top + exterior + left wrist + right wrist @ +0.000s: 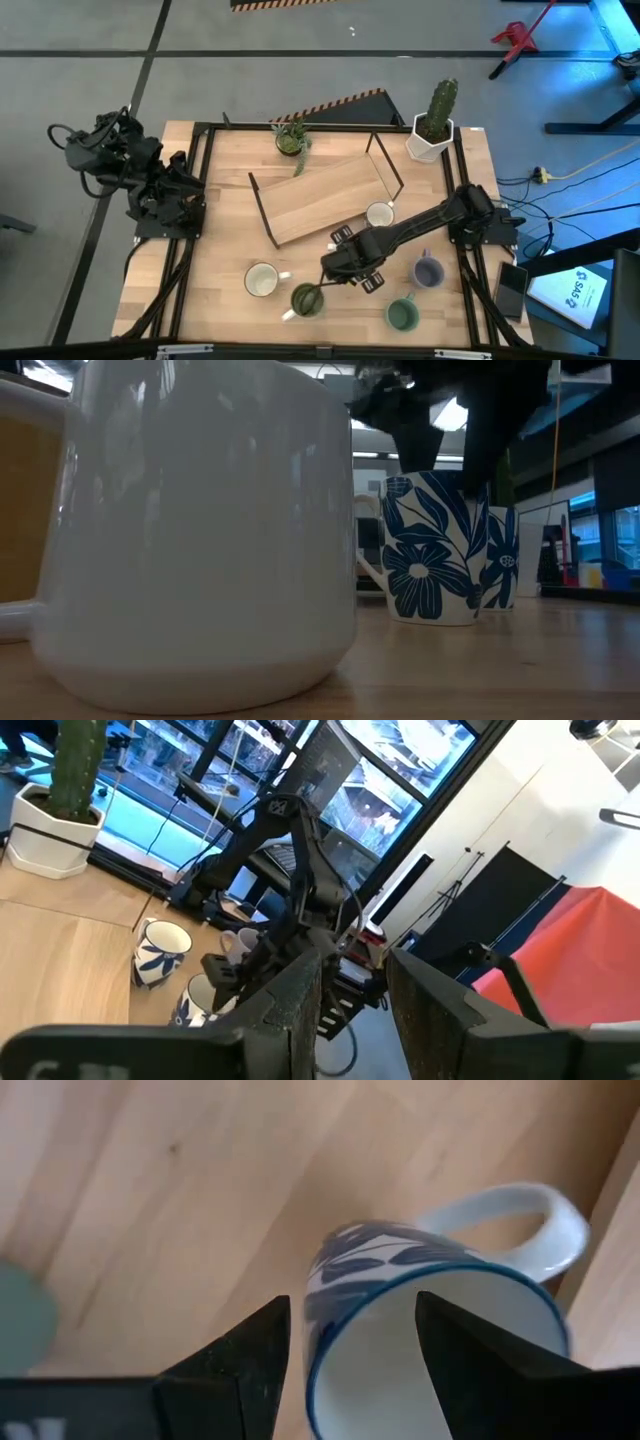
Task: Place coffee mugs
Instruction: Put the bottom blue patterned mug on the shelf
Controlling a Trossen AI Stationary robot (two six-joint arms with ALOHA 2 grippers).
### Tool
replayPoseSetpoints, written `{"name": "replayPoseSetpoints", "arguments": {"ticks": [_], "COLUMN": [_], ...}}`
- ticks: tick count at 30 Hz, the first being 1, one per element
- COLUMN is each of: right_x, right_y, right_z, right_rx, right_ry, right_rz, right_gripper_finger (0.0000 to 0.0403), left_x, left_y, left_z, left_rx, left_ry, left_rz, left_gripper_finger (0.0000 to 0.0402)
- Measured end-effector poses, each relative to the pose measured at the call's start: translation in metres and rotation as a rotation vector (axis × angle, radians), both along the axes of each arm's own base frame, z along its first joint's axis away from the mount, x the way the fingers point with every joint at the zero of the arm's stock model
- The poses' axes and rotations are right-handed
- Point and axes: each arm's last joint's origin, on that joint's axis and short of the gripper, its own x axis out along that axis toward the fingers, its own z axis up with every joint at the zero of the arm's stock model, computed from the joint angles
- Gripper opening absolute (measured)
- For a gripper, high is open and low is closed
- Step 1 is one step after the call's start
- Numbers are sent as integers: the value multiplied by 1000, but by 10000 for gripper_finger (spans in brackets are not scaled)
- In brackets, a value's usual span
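Right gripper [345, 1350] straddled the patterned mug's [430, 1330] rim, fingers apart, near the table's [220, 260] front centre; closing on the wall looked next. Left gripper [355, 1010] waited, open, far left.

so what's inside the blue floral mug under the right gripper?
Right gripper straddles the blue floral mug's rim, one finger inside. Visible inner wall is bare white; the bottom is hidden.

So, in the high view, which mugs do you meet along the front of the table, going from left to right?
White mug → olive-green mug → teal-green mug → lavender mug.
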Motion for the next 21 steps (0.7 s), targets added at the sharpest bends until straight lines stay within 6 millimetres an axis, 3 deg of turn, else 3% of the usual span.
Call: {"name": "replayPoseSetpoints", "arguments": {"ticks": [4, 7, 15, 21], "right_x": [3, 3, 1, 1], "right_y": [1, 0, 0, 2], "right_z": [-10, -11, -11, -7], "right_rx": [-26, -34, -25, 41], "right_ry": [13, 10, 34, 67], "right_rz": [-47, -86, -171, -165], "right_gripper_finger": [201, 175, 20, 9], "left_x": [0, 0, 0, 0], "left_y": [0, 0, 0, 0], "left_z": [0, 0, 0, 0], "left_rx": [0, 1, 25, 26], "left_ry": [0, 0, -3, -3], "left_rz": [0, 0, 4, 5], "left_gripper_finger": [112, 112, 112, 112]}}
